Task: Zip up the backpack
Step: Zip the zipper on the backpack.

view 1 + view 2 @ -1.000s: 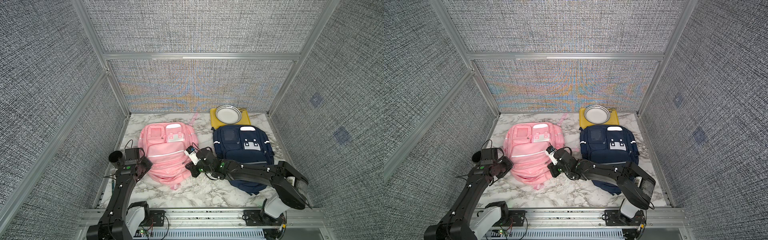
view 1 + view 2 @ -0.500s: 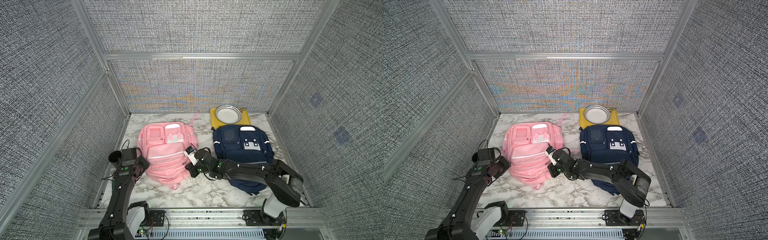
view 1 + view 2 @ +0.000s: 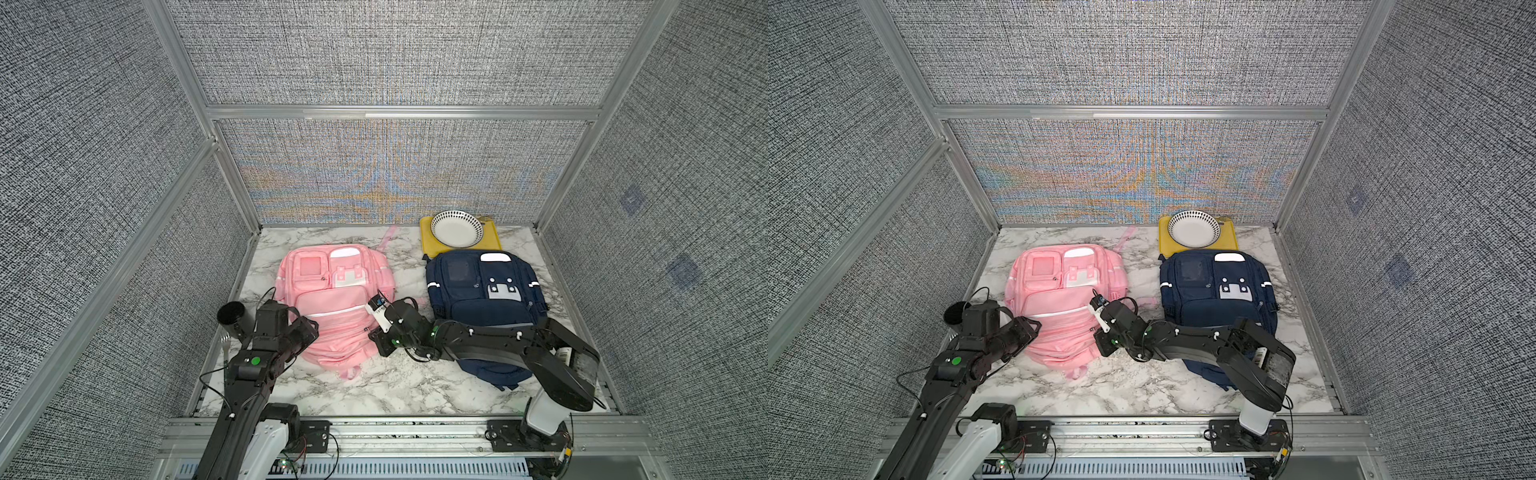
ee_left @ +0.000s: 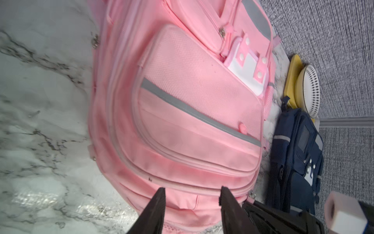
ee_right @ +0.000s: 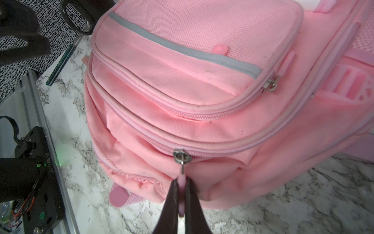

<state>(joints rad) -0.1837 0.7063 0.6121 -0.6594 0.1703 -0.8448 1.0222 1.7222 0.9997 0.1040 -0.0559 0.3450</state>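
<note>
**Contents, as seen in a top view**

- Marble table (image 3: 395, 386): all items are borne on it.
- Pink backpack (image 3: 332, 307): laid flat, front up, left of centre.
- Navy backpack (image 3: 482, 291): laid flat to the right, apart from the pink one; its near part is covered by the right arm.
- Yellow tray (image 3: 494, 246): set directly behind the navy backpack.
- White bowl (image 3: 456, 228): dotted rim, held on the tray.
- Black cup (image 3: 230, 318): placed at the table's left edge.
- Left gripper (image 3: 311, 332): positioned at the pink backpack's near left edge.
- Right gripper (image 3: 372, 334): positioned at its near right edge; the jaws cannot be made out.

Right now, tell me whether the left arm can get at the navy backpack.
Probably not: the pink backpack and the outstretched right arm lie between the left arm and the navy backpack.
</note>
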